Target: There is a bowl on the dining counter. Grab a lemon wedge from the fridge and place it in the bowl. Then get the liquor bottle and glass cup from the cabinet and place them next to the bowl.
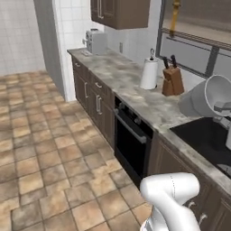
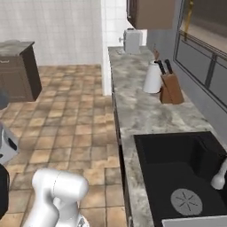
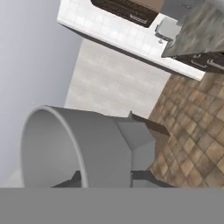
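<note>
The fingers [image 3: 105, 177] are clamped on the glass cup [image 3: 78, 146], one dark tip inside the rim and the other against its outer wall. The cup lies tipped on its side in the grasp, mouth turned toward the hand, its long axis roughly level. From the left base view the cup [image 1: 205, 97] hangs high over the counter [image 1: 135, 92] beside the dark sink [image 1: 205, 137]. I'd judge it needs carrying off to the dining counter and righting before release.
</note>
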Robot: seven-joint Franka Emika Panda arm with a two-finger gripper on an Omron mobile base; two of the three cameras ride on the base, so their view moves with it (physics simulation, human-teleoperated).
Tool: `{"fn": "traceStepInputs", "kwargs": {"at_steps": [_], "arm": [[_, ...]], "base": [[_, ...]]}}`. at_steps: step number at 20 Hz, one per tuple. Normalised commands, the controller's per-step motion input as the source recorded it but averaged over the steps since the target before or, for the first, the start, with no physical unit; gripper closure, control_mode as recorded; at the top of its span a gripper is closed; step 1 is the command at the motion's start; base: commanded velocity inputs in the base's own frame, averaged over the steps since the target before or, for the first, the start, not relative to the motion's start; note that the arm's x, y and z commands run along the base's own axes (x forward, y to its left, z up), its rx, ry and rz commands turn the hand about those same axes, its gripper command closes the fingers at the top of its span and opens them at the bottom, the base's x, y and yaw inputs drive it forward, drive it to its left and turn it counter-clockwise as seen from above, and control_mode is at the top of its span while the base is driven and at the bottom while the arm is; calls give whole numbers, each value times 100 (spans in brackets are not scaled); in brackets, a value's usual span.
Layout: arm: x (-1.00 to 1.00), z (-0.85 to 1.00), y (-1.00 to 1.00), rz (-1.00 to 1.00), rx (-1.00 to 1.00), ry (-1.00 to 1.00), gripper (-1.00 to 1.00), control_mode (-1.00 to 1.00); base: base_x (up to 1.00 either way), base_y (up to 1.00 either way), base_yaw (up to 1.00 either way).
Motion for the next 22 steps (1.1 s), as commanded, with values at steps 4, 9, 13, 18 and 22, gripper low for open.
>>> {"fn": "traceStepInputs", "kwargs": {"at_steps": [4,9,13,18,22], "arm": [[0,0,0,0,0,0,100,100],[0,0,0,0,0,0,100,100],[0,0,0,0,0,0,100,100],[0,0,0,0,0,0,100,100],[0,0,0,0,0,0,100,100]], "base": [[100,54,8],[100,65,7],[100,77,4],[100,85,1],[100,85,1]]}}
